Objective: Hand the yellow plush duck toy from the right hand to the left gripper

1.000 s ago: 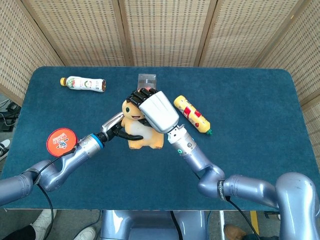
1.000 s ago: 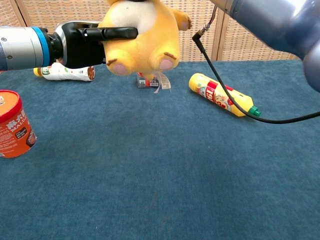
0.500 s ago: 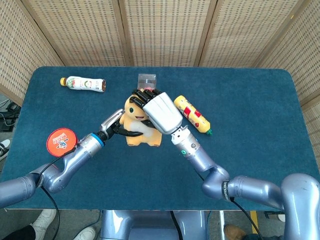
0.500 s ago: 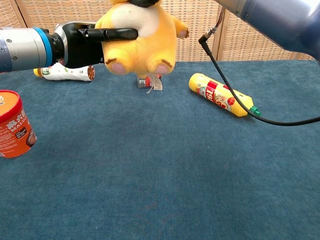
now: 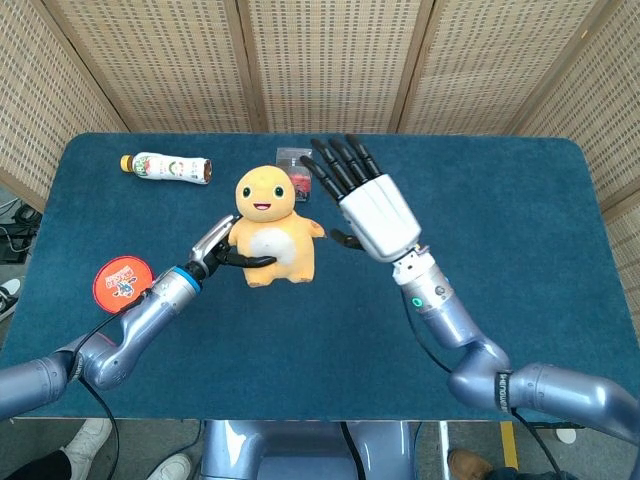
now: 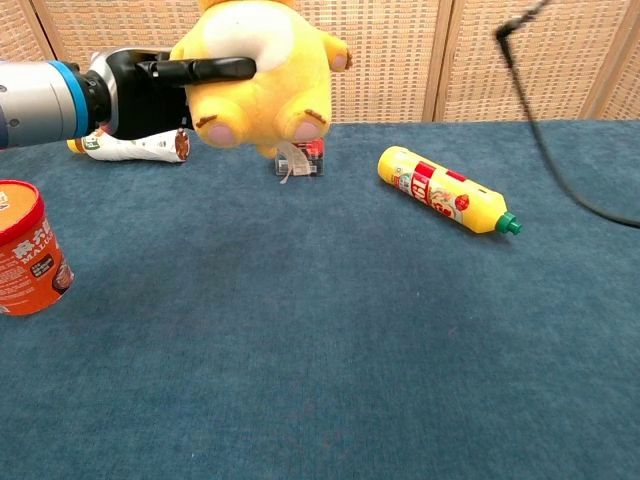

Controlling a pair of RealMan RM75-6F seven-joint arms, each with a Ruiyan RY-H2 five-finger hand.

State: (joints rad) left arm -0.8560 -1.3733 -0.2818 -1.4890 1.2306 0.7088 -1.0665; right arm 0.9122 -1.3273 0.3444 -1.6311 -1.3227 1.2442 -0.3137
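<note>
The yellow plush duck (image 5: 268, 226) with a white belly hangs upright above the table's middle. My left hand (image 5: 222, 250) grips it from its left side, a dark finger across the belly. In the chest view the duck (image 6: 262, 85) shows at the top left with the left hand (image 6: 160, 85) clasped round it. My right hand (image 5: 365, 200) hovers just right of the duck, open, fingers spread and apart from the toy. The chest view shows only that arm's cable (image 6: 545, 130).
A yellow squeeze bottle (image 6: 445, 190) lies right of centre. A small clear box (image 6: 300, 160) sits behind the duck. A white drink bottle (image 5: 165, 167) lies at the far left. An orange cup (image 5: 123, 282) stands near the left front edge.
My right hand has let go of the duck's head, opened and drawn away to the right. The left hand keeps its hold and has carried the duck slightly left.
</note>
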